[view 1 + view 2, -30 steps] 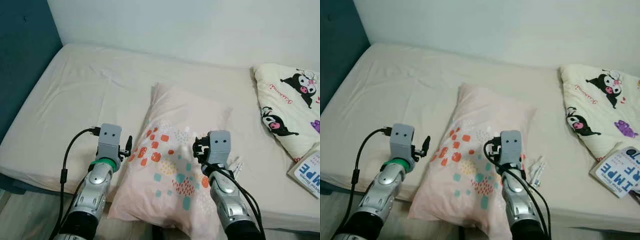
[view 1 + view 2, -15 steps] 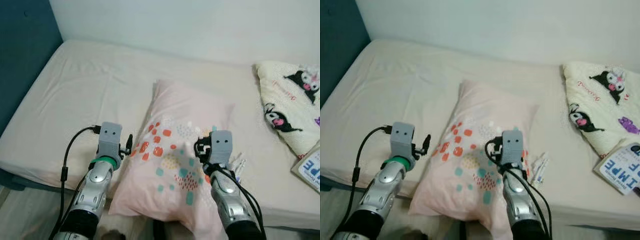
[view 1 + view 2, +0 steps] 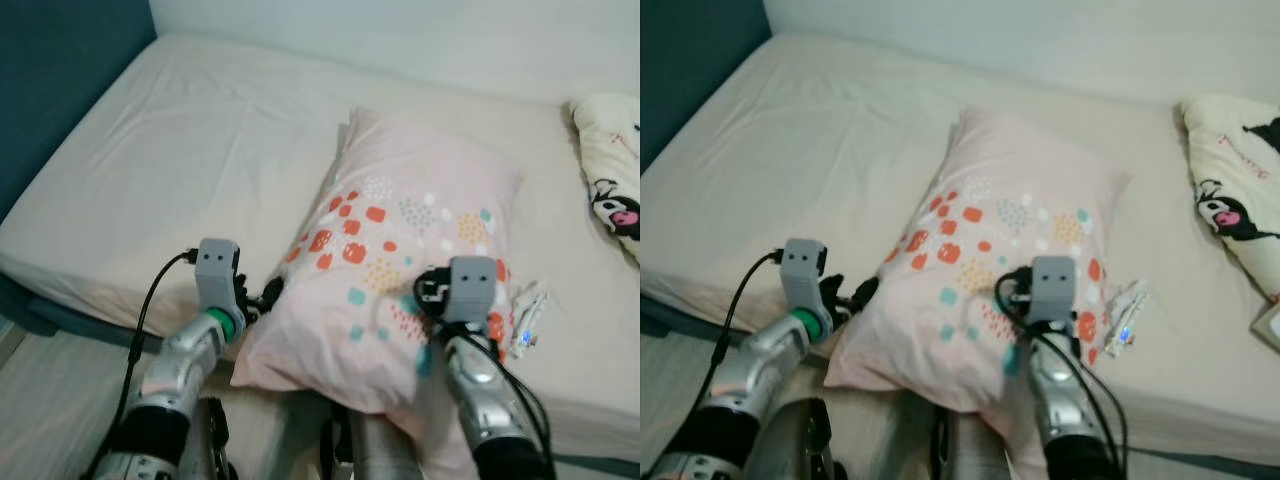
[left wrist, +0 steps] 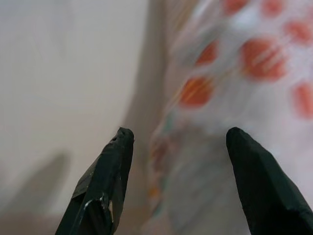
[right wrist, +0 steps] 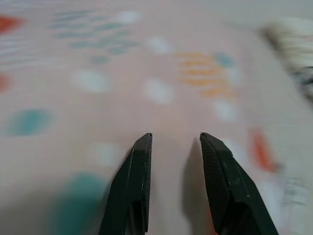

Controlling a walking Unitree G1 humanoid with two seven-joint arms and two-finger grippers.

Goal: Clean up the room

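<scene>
Compared with a second ago, both arms have dropped lower and the head camera has leaned closer and swung left, so the pillow (image 3: pixel 405 255) now sits centre frame and the cartoon-print blanket (image 3: pixel 610 165) has slid to the upper right edge. That pillow, pink with orange and teal spots, lies on the bed (image 3: pixel 170 170) with its near end hanging over the mattress edge at lower centre.

At lower left, the left hand (image 4: pixel 178 147) is spread wide, one finger over the sheet and the other over the pillow, bracketing its left edge. The right hand (image 5: pixel 173 144), at lower centre-right, rests low over the pillow top with its fingers parted only narrowly and nothing between them. Small white packets (image 3: pixel 525 310) lie just right of it on the sheet.

To lift this cleanly, the left hand should probably push forward until the edge seam is between its fingers before closing, since loose fabric slips. The right hand would likely do better opening wider and taking the right edge, clear of the packets.
</scene>
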